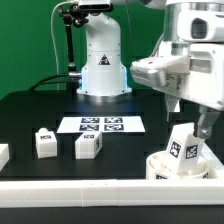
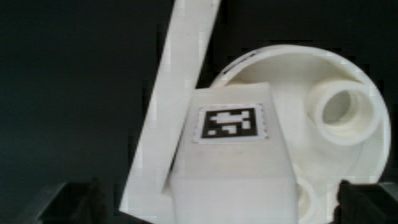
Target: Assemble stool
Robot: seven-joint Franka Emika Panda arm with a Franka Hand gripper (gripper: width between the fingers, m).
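Surface: black table (image 1: 30,110) in the exterior view, with a white border rail (image 1: 70,190) along its near edge.
Arm pose: the arm (image 1: 195,25) comes down from the upper corner on the exterior view's right, and its wrist is almost upright over the seat (image 1: 158,170).
Pincer: the gripper (image 1: 190,120) is open around the tilted leg (image 1: 185,148), one dark finger on each side.
Leg between the fingers: tilted, with its lower end touching the seat's top.
Edges: the seat lies just beside the border rail.
Open room: the near loose leg (image 1: 88,145) and the far loose leg (image 1: 45,142) stand well apart from the seat, toward the exterior view's left. The marker board (image 1: 100,125) lies beyond them.
Wrist view, pincer: the gripper (image 2: 214,205) has blurred dark fingertips (image 2: 71,205) on both sides of the tilted leg (image 2: 222,170).
Wrist view, seat: the seat (image 2: 302,70) is behind the leg, and its round hole (image 2: 338,105) is just beside the leg's tag (image 2: 231,122).
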